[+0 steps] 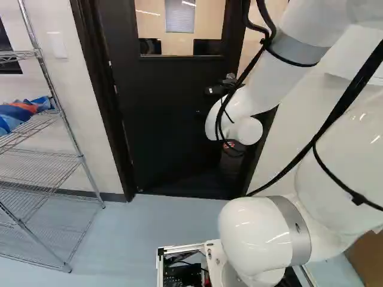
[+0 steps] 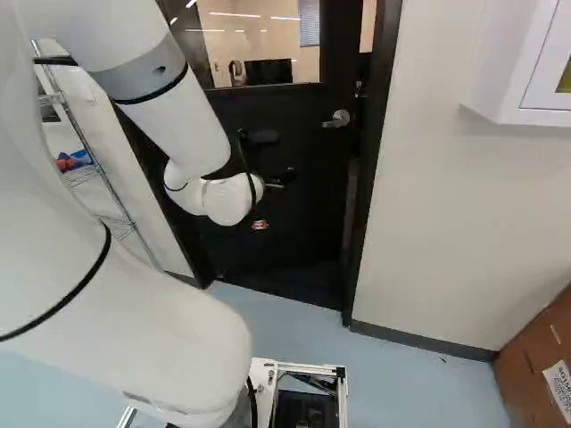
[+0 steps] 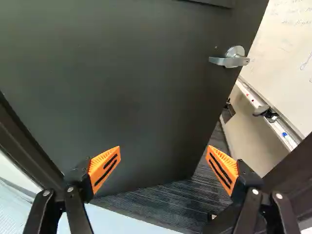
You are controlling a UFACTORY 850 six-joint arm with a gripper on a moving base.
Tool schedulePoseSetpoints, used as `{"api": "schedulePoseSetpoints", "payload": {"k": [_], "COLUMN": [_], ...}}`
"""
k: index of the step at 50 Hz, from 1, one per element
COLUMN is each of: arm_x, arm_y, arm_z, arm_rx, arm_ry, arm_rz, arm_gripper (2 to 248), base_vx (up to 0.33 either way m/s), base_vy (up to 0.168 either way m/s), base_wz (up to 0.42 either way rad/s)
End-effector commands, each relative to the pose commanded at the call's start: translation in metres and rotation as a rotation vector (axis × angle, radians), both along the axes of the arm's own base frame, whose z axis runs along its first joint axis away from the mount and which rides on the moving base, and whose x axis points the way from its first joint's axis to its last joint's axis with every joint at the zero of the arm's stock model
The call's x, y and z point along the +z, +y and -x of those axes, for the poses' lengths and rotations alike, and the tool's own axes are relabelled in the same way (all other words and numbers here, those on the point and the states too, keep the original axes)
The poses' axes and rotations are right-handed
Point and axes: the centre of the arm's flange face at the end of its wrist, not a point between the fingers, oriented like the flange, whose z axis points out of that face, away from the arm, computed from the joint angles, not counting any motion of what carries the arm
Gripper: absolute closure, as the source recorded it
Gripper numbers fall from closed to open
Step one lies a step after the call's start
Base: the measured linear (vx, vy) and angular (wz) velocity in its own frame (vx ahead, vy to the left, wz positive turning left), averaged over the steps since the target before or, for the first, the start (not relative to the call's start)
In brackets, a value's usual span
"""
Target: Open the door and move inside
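The black door (image 2: 308, 201) with a window stands partly open, swung away from me. Its silver lever handle (image 2: 338, 119) shows right of my gripper (image 2: 282, 177), which is small and partly hidden by the wrist in the right base view. Seen from the wrist, my gripper (image 3: 164, 151) is wide open with nothing between its orange pads (image 3: 105, 168). Ahead of it is the dark door panel (image 3: 131, 92); the lever handle (image 3: 231, 58) is farther off, beyond the fingers. Past the door's handle edge, a gap opens onto dark carpet (image 3: 170, 202).
A wire shelf rack (image 1: 42, 173) stands left of the doorway. The dark door frame (image 2: 369, 169) borders the wall at the right, with a white cabinet (image 2: 522, 67) and a cardboard box (image 2: 540, 361) farther right. A whiteboard (image 3: 287, 58) hangs beyond the gap.
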Motion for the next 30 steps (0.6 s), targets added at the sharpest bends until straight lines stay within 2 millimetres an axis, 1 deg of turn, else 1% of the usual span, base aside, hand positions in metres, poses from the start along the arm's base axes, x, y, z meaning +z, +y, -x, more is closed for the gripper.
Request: {"api": "schedulePoseSetpoints", "payload": {"k": [30], "arm_x": [0.0], "arm_y": [0.0], "arm_z": [0.0], "arm_rx": [0.0], "arm_ry": [0.0], "arm_rz": [0.0], "arm_gripper": [3], "base_vx": [0.087], "base_vy": [0.056], "base_wz": [-0.015]}}
